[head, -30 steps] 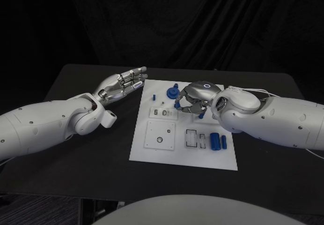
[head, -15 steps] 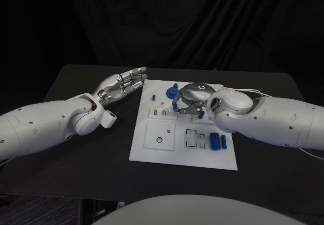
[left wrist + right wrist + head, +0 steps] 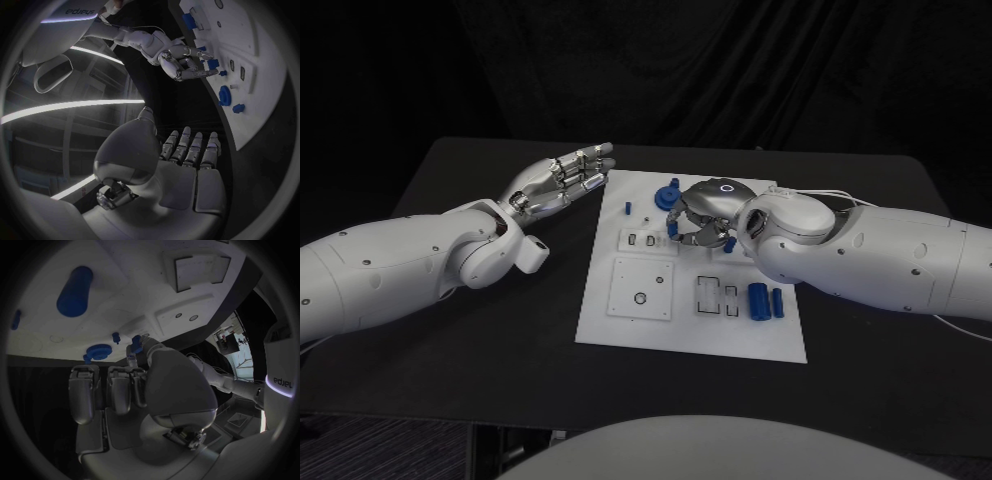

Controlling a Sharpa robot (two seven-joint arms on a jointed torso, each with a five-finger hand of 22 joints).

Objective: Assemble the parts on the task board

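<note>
A robotics lab: black-draped backdrop (image 3: 733,70), black table (image 3: 473,330), a white task board (image 3: 646,330) for assembly trials

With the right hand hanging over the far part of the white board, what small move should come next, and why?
Probably a short lowering of the right hand toward the board. In the left wrist view it pinches a small blue piece just above the white surface, near the blue gear, so the piece seems not yet seated. The left hand is flat and holds nothing beside the board.
</note>
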